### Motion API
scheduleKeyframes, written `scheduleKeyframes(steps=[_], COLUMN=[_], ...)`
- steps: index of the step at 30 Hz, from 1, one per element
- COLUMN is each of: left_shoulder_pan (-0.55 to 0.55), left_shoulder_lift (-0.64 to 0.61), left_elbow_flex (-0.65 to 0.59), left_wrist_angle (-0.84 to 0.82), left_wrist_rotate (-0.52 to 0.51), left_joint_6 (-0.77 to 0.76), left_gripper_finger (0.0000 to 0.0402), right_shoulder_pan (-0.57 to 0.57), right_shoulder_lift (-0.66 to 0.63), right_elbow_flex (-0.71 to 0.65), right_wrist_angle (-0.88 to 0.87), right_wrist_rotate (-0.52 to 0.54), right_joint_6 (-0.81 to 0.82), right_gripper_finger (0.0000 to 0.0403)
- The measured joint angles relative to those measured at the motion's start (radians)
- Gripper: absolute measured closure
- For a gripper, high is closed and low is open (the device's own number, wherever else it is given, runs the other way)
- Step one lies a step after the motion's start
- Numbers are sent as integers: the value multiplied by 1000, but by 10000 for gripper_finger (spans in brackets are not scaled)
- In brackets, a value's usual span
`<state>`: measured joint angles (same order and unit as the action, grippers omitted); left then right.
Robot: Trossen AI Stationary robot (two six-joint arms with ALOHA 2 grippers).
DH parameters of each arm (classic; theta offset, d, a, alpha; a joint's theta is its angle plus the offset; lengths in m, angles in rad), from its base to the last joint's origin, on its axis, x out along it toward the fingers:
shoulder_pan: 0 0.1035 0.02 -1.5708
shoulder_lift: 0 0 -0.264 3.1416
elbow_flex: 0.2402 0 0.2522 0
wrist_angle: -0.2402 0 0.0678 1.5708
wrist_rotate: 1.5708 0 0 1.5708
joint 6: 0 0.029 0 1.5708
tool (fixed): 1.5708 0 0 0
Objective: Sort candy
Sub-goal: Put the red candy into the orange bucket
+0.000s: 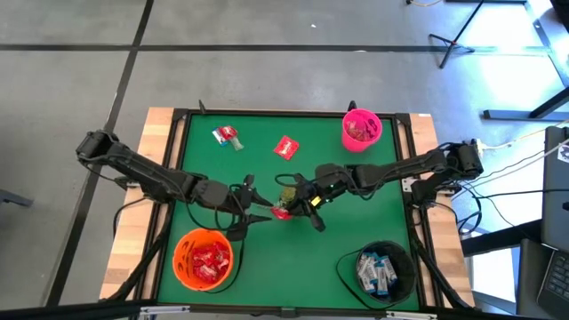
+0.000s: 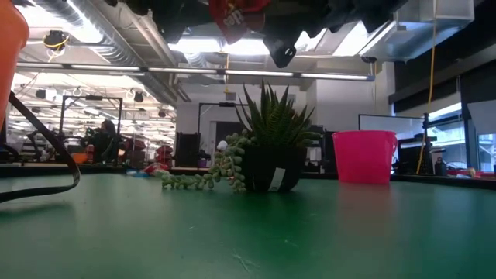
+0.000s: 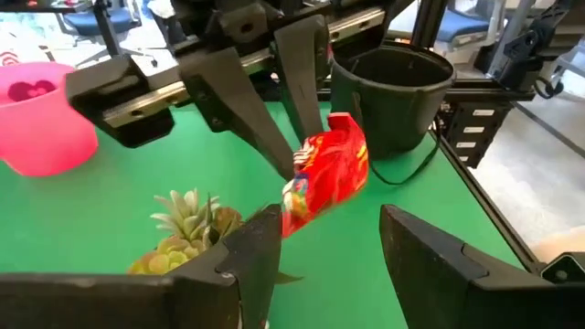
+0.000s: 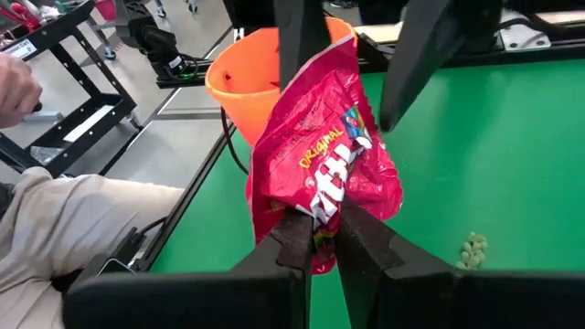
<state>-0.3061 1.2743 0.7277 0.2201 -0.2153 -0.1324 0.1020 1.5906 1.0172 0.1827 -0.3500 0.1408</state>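
Candy lay sorted in part across the green table [image 1: 267, 178]: an orange bowl [image 1: 204, 259] near the left front corner held red packets, a black bowl [image 1: 378, 270] near the right front corner held white-and-blue packets [image 1: 374, 272], and a pink bowl [image 1: 361, 129] stood at the far right edge with dark pieces inside. Both arms reached toward the table's middle and met there above the surface. The right gripper [image 4: 320, 239] was pinched tight on one shiny red packet [image 4: 324, 164], which hung in the air clear of the table. The left gripper [image 3: 320, 247] stood partly open just beside that packet, one finger on either side of its lower end; whether the fingers touched it could not be told. A small green potted plant [image 2: 267, 147] with a trailing sprig sat at mid-table under the grippers. Loose on the far side lay another red packet [image 1: 286, 148] and a small cluster of red, blue-and-white and silvery ones [image 1: 228, 136], well apart from the bowls.
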Motion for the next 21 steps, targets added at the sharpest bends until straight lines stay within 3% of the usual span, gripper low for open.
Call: scheduleKeyframes(steps=[11, 21], left_shoulder_pan=[21, 21], left_shoulder_lift=[82, 82], left_elbow_flex=[0, 0], left_wrist_angle=[66, 62], left_wrist_rotate=[-11, -10], left_joint_6=[14, 86], left_gripper_finger=[240, 392], right_shoulder_pan=[0, 1], right_shoulder_lift=[0, 0], right_elbow_flex=[0, 0], right_wrist_angle=[-15, -27], right_wrist_rotate=[17, 81], right_joint_6=[-1, -2], right_gripper_finger=[368, 367])
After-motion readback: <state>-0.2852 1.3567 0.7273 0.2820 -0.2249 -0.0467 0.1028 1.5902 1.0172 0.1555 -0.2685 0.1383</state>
